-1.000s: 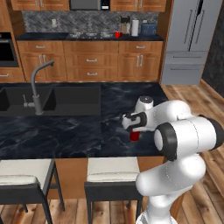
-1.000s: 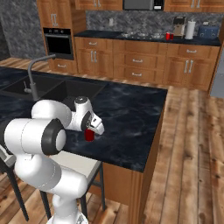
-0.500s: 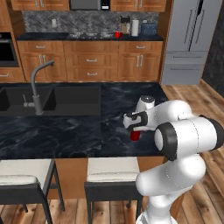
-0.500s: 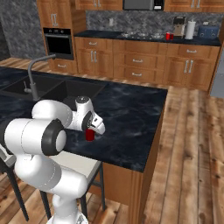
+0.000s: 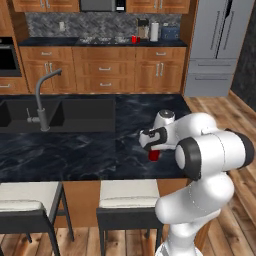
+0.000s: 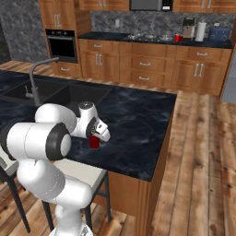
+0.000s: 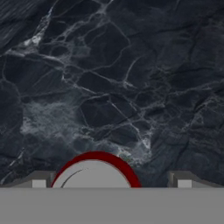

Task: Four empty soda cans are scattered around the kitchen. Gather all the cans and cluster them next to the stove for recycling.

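Observation:
A red soda can point(image 5: 154, 155) stands upright on the dark marble island, near its front edge. My gripper point(image 5: 151, 146) hangs right above it, pointing down. In the hand view the can's silvery top point(image 7: 93, 173) sits between the fingertips point(image 7: 40, 182), with a gap on each side, so my gripper point(image 7: 111, 183) is open and touches nothing. The same can point(image 6: 94, 142) shows under the gripper point(image 6: 98, 135) in the right base view. A second red can point(image 5: 134, 39) stands on the back counter just right of the stove point(image 5: 101, 39).
The island holds a sink with a grey faucet point(image 5: 43, 100) at its left. Two stools point(image 5: 127, 202) stand at its front edge. A paper-towel roll point(image 5: 154, 31) and small appliances stand on the back counter; the fridge point(image 5: 217, 45) is to the right.

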